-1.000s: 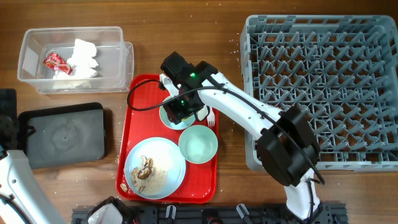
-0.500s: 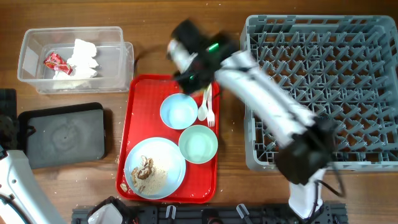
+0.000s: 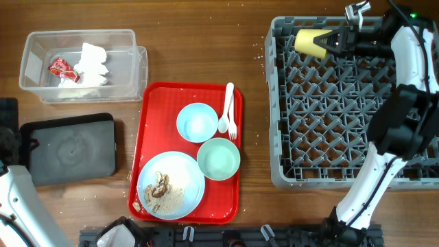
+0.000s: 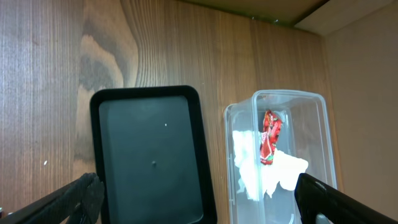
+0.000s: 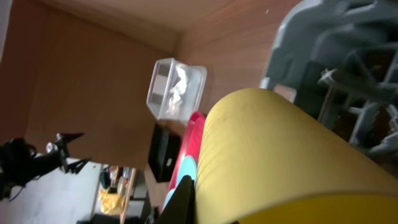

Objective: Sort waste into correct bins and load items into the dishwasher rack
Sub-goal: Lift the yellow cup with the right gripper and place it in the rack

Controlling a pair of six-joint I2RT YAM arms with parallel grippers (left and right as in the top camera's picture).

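Holding the yellow cup [image 3: 310,41] on its side in my right pincer [image 3: 337,40], at the grey rack's [image 3: 343,137] far left corner; contact unclear. My left pincer [image 4: 199,202] is spread wide, holding nothing, above the black tray [image 4: 149,149] beside the clear tub [image 4: 314,134].

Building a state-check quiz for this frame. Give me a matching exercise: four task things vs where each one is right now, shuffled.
1 yellow cup
2 red wrapper
3 food scraps
4 white spoon

A on the light-blue plate
B held by the right gripper over the dishwasher rack
C in the clear tub
D directly on the red tray, beside the fork

Pairs: 1-B, 2-C, 3-A, 4-D
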